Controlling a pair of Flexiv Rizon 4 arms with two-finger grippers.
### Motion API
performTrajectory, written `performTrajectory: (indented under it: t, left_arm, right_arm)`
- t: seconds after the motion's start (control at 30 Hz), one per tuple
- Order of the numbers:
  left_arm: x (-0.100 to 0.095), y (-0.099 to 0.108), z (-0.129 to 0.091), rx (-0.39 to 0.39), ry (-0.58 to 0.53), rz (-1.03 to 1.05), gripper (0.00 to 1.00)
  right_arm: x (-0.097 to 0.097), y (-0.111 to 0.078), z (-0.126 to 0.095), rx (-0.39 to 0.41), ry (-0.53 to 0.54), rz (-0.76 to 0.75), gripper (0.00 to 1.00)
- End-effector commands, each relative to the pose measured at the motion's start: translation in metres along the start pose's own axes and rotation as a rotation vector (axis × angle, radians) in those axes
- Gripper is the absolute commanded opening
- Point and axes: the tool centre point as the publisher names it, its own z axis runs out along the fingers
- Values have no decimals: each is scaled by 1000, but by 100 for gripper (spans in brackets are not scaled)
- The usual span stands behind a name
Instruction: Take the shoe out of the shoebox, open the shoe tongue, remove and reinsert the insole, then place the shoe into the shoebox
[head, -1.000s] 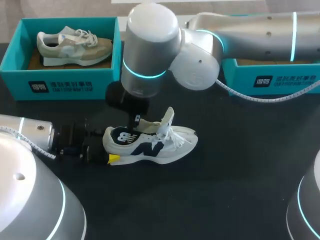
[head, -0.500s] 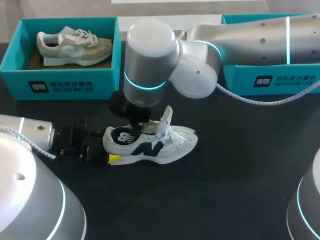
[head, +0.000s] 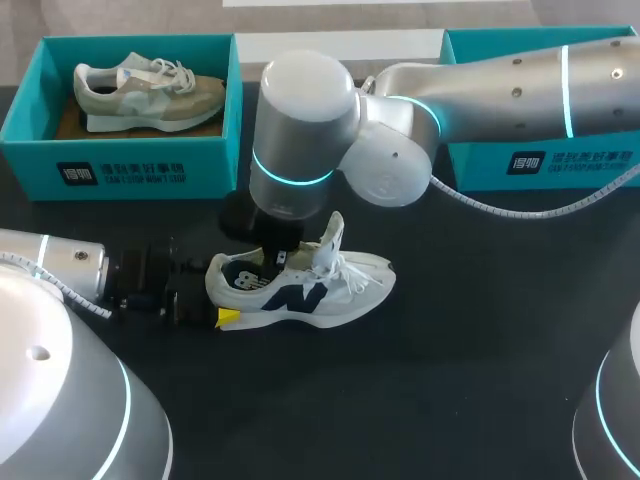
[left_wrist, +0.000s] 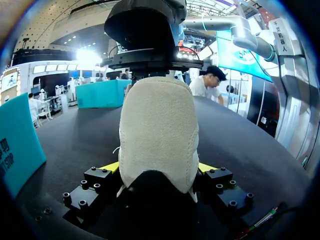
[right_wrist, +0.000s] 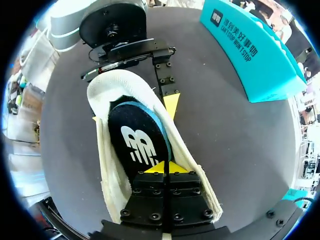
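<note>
A white sneaker (head: 318, 287) with a navy logo lies on its sole on the black table, tongue (head: 334, 238) pulled up. My left gripper (head: 218, 300) comes in low from the left, its yellow fingers (left_wrist: 111, 166) pressed on both sides of the fuzzy heel (left_wrist: 157, 130). The right gripper (head: 276, 256) reaches down into the shoe's mouth. Its yellow tips (right_wrist: 164, 167) are together and rest on the dark insole (right_wrist: 137, 142), which lies inside the shoe (right_wrist: 111, 175). My left gripper (right_wrist: 134, 107) shows beyond the heel there.
A teal shoebox (head: 120, 165) at the back left holds a beige sneaker (head: 150, 90). A second teal shoebox (head: 545, 160) stands at the back right, mostly hidden behind my right arm. One teal box (right_wrist: 250, 50) lies beside the shoe in the right wrist view.
The right gripper has come down and forward into the shoe's opening, and the insole now sits lower inside. The left gripper and the shoe have stayed put.
</note>
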Motion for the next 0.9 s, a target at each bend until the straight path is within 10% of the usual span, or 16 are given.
performTrajectory:
  t: [0.03,0.53,0.9]
  left_arm:
    - [2,5,4,1,-1,0,0]
    - [2,5,4,1,-1,0,0]
    - [2,5,4,1,-1,0,0]
  right_arm:
    - [3,-5,-5,-3,0,7,0]
    - [-1,-10,-50,-79,-23,51,0]
    - [9,0,-13,-90,27,16,0]
